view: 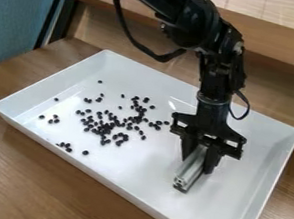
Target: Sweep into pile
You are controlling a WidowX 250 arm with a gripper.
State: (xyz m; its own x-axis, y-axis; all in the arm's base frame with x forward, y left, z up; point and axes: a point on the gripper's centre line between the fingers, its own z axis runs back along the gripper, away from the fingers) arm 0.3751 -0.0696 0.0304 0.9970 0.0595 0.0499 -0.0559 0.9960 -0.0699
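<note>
Camera view: we see the gripper [198, 163] hanging over the white tray [134, 176], its fingers closed only as far as the grooved aluminium bar [190, 173] between them allows. We take the bar to be our sweeper, gripped so that its long side can face the black beans [110, 127]; whether it touches the tray floor, we cannot tell. It sits beside the scatter, towards the picture's right, which probably leaves us room to push inward. The tray's raised walls should stop strays from rolling onto the wooden table [28, 167].

We count one gripper, one bar and one tray. The beans run to several dozen, too crowded in the middle for us to number exactly; three or four sit together near the front wall, with one alone beside them.
</note>
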